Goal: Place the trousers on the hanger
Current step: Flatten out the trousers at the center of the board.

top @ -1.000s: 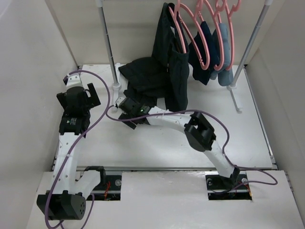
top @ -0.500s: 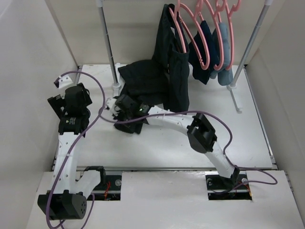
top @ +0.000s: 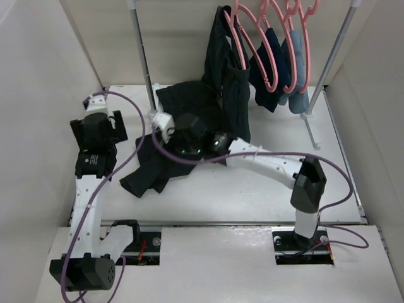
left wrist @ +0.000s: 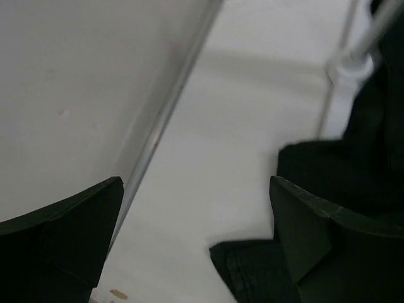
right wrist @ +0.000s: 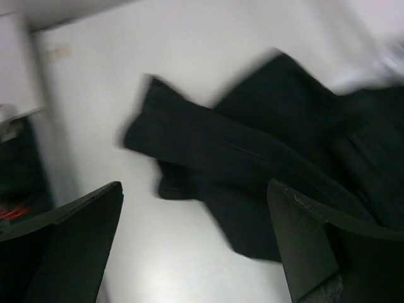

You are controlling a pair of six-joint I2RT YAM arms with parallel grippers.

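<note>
Top external: right arm (top: pixel 265 161) stretched leftward, tool (right wrist: pixel 194 189) gaping above trousers (top: pixel 148 173).

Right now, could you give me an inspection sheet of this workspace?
Surface: white table.
Job's things: black trousers crumpled on the table's left; pink hangers on the rail.
Clutter: navy garment and light-blue garment hanging from hangers.
Grippers: left gripper open, empty; right gripper open, empty, above the trousers.
Cables: purple cables loop along both arms.
Surroundings: white walls, metal rack.
</note>
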